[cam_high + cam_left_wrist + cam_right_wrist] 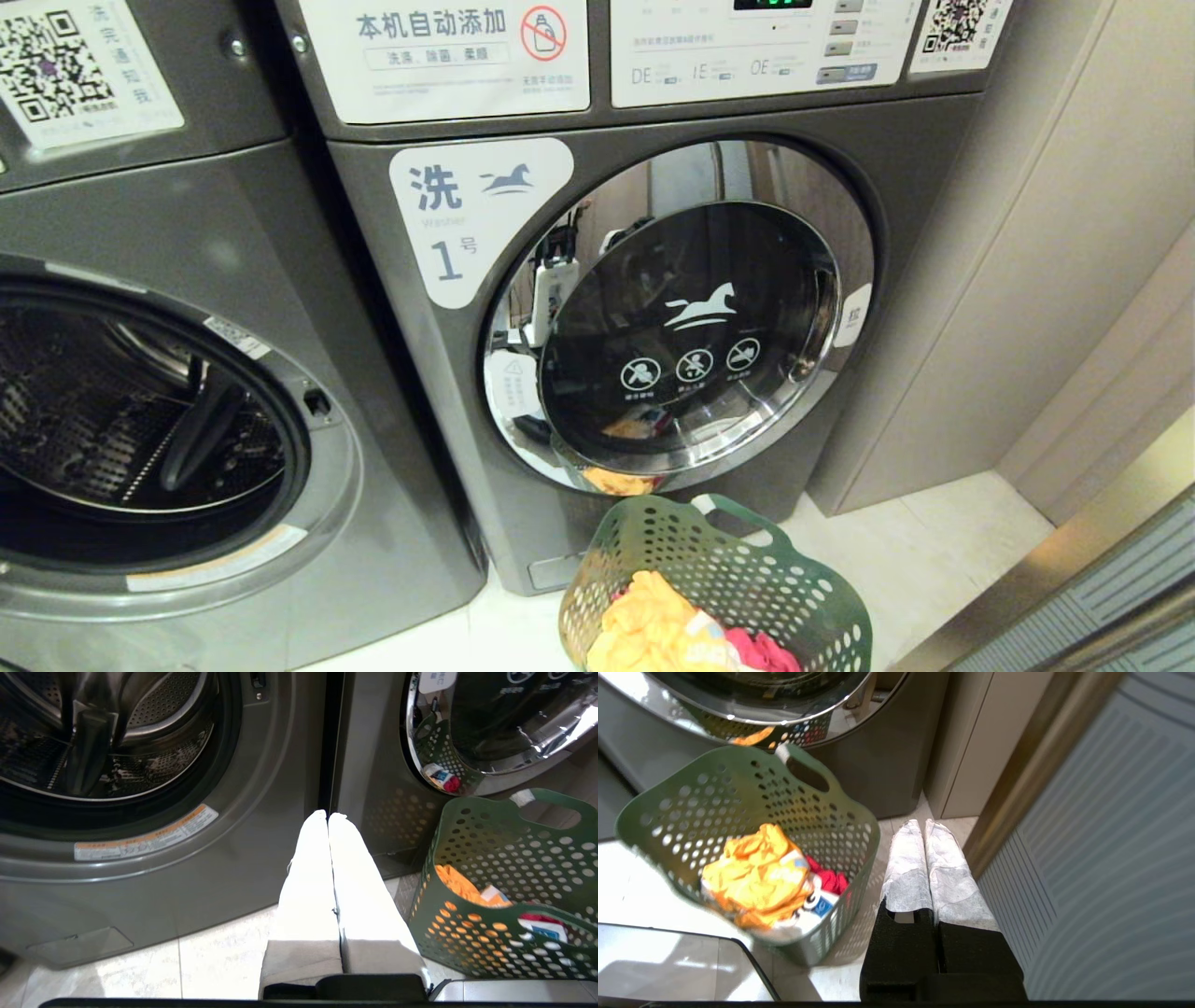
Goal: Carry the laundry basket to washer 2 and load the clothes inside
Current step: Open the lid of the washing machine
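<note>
**Basket down at washer 1; clothes not yet loaded**

The laundry basket (719,588) stands on the floor before the closed washer marked "1" (653,308), the clothes (653,630) inside. Both the left gripper (328,816) and right gripper (923,823) hang empty, jaws closed. Open one, pinch the yellow top garment, then feed the open drum (140,411) at left.

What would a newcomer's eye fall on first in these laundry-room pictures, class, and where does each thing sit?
First comes the big chrome-rimmed round door of the grey washer labelled 1, shut and mirror-bright at centre. Next, the green laundry basket on the floor just in front of it, holding the clothes, yellow on top with red beside. To the robot's left gapes the open washer, its perforated steel drum bare.
</note>
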Controlling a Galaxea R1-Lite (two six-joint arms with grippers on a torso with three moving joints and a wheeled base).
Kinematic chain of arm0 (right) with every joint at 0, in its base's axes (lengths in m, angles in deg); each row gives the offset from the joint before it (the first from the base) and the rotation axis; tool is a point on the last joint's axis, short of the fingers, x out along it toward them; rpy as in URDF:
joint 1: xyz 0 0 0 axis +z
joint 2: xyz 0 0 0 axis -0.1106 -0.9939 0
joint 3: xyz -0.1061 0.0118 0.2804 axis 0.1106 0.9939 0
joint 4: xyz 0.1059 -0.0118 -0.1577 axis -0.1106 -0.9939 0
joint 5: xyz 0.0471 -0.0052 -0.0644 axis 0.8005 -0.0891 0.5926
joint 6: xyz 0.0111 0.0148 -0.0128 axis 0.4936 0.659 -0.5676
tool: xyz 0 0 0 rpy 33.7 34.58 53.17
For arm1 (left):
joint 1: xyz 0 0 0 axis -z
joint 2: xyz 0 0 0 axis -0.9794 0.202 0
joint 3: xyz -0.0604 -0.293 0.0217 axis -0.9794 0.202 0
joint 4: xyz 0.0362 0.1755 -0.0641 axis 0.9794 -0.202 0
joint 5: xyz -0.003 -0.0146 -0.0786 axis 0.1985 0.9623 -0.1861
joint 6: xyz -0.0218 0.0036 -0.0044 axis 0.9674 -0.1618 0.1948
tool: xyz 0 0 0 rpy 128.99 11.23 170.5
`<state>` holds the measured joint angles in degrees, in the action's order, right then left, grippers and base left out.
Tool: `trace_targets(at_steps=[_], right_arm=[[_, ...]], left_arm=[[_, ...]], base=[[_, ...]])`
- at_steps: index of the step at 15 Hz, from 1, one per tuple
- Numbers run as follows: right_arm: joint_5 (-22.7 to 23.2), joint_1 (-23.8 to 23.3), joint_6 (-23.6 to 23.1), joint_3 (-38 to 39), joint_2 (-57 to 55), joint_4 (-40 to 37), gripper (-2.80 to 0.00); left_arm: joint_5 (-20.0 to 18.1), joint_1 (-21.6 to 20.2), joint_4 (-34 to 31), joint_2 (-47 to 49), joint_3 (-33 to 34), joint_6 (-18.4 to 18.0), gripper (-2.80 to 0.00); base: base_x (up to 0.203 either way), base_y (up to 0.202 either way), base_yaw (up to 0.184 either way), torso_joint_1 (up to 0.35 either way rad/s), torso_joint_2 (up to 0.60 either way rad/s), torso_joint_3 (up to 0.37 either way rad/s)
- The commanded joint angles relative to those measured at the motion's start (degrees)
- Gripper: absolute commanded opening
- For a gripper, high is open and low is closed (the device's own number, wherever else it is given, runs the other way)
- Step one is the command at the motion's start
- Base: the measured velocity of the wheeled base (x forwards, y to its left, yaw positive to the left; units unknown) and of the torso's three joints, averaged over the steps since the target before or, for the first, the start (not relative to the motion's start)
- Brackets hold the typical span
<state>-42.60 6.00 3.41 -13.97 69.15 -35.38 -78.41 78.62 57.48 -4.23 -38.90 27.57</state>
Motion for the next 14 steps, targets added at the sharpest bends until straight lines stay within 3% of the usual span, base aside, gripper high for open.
trace_targets(at_steps=[1, 10, 14], right_arm=[[0.0, 0.0, 0.0, 0.0, -0.1, -0.1, -2.8], [0.4, 0.0, -0.6, 0.0, -0.1, -0.1, -2.8], [0.5, 0.0, -0.6, 0.0, -0.1, -0.1, -2.8]], left_arm=[[0.0, 0.0, 0.0, 0.1, 0.0, -0.1, -2.8], [0.0, 0.0, 0.1, 0.0, 0.0, -0.1, -2.8], [0.0, 0.0, 0.1, 0.1, 0.0, -0.1, -2.8]], base=[[-0.189, 0.0, 0.0, 0.005, 0.01, 0.0], [-0.194, 0.0, 0.002, 0.003, 0.0, 0.003], [-0.045, 0.0, -0.001, 0.002, 0.0, 0.001]])
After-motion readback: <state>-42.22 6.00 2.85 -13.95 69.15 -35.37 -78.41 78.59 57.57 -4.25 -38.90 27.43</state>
